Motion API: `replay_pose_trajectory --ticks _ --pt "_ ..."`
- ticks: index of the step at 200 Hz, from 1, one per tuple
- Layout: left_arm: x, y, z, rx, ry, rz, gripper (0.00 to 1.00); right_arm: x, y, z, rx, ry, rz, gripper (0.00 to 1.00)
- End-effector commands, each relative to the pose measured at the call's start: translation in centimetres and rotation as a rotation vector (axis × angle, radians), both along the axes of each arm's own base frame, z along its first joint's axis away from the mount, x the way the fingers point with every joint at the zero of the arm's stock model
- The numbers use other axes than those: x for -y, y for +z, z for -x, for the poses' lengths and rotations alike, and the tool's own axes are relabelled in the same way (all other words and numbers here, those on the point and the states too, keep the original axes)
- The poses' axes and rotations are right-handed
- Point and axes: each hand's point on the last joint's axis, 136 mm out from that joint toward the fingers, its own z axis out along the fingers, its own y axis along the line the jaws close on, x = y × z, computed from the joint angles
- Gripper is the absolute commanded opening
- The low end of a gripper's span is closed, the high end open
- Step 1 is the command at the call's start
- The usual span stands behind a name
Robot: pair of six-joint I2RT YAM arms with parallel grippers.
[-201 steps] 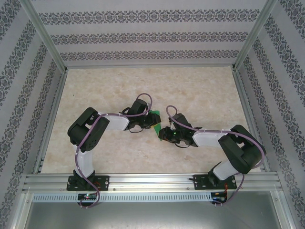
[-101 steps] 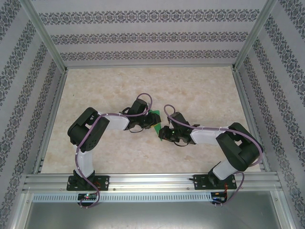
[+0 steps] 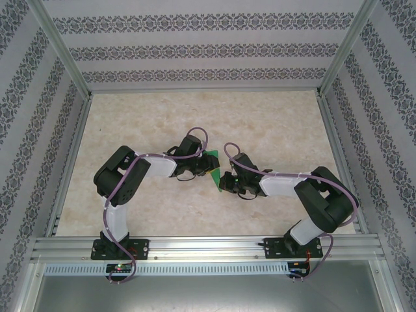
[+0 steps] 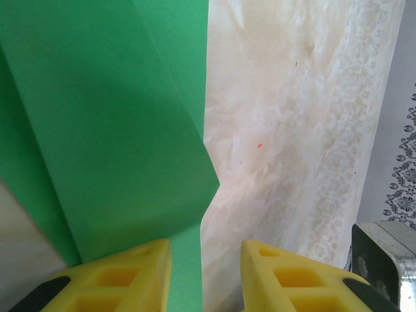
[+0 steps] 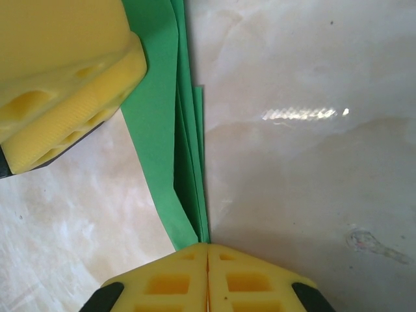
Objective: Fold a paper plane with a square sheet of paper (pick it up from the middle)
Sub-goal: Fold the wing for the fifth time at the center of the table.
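Marbled tabletop [image 3: 273,123]; folded paper [image 5: 162,130] apparently lengthwise near-to-far

One folded green sheet of paper [image 4: 117,130], two grippers, left gripper [image 4: 205,253] and right gripper [image 5: 208,250], one table [image 3: 260,123].

Both arms bend inward over the pale marbled table [image 3: 273,123], the left gripper [image 3: 199,166] and right gripper [image 3: 224,184] meeting at a small folded green paper [image 3: 214,174] near its middle.
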Motion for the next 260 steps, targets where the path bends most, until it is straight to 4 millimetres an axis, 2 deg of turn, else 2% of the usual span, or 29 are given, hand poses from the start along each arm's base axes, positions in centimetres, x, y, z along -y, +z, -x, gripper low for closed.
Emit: replay_pose_trajectory --ticks 1,25,39,66,89,106,155,186,237,260 --pt "-0.2 -1.0 0.1 -0.022 -0.019 -0.023 0.35 1.2 -2.5 1.3 -0.067 -0.008 0.098 0.05" --pt "-0.3 -1.3 0.3 -0.029 -0.018 -0.032 0.34 1.6 -1.6 1.0 -0.043 -0.026 0.100 0.09" --pt "-0.3 -1.3 0.3 -0.029 -0.018 -0.031 0.34 1.4 0.1 0.4 0.007 -0.034 0.063 0.15" --pt "-0.4 -1.4 0.3 -0.032 -0.019 -0.035 0.34 1.1 3.9 -0.7 0.105 -0.036 -0.021 0.16" --pt "-0.3 -1.4 0.3 -0.033 -0.018 -0.034 0.34 -1.0 6.3 -1.2 0.144 0.025 -0.143 0.10" --pt "-0.2 -1.2 0.2 -0.029 -0.019 -0.032 0.34 -2.7 6.8 -1.2 0.131 0.068 -0.218 0.07" --pt "-0.2 -1.2 0.1 -0.031 -0.023 -0.033 0.34 -3.7 4.2 -1.9 0.071 0.050 -0.220 0.03" --pt "-0.2 -1.1 0.1 -0.029 -0.024 -0.033 0.34 -1.7 1.3 -1.7 0.016 0.010 -0.114 0.02" --pt "-0.3 -1.4 0.2 -0.034 -0.024 -0.042 0.34 1.2 -3.2 1.4 -0.110 -0.013 -0.010 0.02" --pt "-0.4 -1.6 0.3 -0.039 -0.025 -0.046 0.34 1.2 -4.0 2.5 -0.152 -0.006 -0.035 0.02"
